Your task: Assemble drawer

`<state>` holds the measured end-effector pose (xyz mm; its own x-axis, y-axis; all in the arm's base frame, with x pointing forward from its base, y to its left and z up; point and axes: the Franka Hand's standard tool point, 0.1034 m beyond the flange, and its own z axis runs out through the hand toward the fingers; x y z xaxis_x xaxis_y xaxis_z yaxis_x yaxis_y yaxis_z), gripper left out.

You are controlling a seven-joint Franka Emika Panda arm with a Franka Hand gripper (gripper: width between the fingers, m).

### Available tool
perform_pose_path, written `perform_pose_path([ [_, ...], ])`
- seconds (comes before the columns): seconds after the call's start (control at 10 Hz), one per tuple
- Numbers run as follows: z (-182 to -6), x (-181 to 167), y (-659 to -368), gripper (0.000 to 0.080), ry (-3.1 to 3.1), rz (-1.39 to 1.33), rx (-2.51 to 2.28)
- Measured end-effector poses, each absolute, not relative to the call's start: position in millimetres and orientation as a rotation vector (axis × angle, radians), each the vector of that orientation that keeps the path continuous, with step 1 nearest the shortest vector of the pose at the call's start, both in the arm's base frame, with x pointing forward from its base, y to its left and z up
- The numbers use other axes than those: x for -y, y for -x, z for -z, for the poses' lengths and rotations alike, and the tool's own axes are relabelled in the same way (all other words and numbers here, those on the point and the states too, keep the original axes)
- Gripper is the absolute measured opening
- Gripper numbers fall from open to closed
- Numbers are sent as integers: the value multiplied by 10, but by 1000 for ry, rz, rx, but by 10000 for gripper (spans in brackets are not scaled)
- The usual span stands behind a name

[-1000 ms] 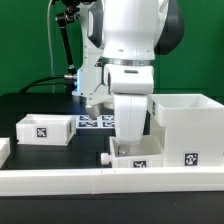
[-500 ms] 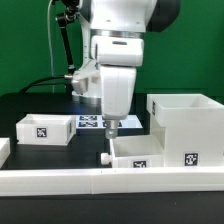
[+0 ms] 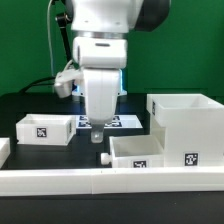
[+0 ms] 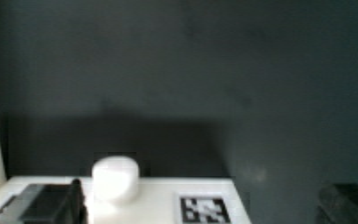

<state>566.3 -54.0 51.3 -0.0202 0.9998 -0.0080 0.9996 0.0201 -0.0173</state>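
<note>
The drawer (image 3: 150, 151), a low white tray-box with a tag on its front, lies at the front beside the taller white box (image 3: 186, 113). A small knob (image 3: 103, 158) sticks out at its end on the exterior view's left. My gripper (image 3: 97, 135) hangs low over the table just behind and to the exterior view's left of that end, apart from the drawer. In the wrist view the gripper (image 4: 197, 203) is open and empty, its dark fingers (image 4: 51, 204) wide apart. A white rounded knob (image 4: 114, 181) and a tagged white surface (image 4: 208, 208) lie between them.
A second small white tray-box (image 3: 43, 130) with two tags stands at the exterior view's left. The marker board (image 3: 122, 122) lies behind the gripper. Long white rails (image 3: 60, 181) edge the front of the table. Black cables hang at the back left.
The arm has moved from over the drawer toward the exterior view's left and a little back. The drawer and the boxes have not moved.
</note>
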Motion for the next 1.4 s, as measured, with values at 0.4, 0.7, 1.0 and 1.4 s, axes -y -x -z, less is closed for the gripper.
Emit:
perform_pose_path([
  [0.4, -342, 641, -5886, 648, 2150, 88, 2162],
  [0.7, -165, 485, -5884, 648, 2150, 135, 2069],
  [1.0, -135, 348, -5877, 648, 2153, 131, 2051],
  [1.4, -132, 361, -5873, 648, 2156, 130, 2048],
])
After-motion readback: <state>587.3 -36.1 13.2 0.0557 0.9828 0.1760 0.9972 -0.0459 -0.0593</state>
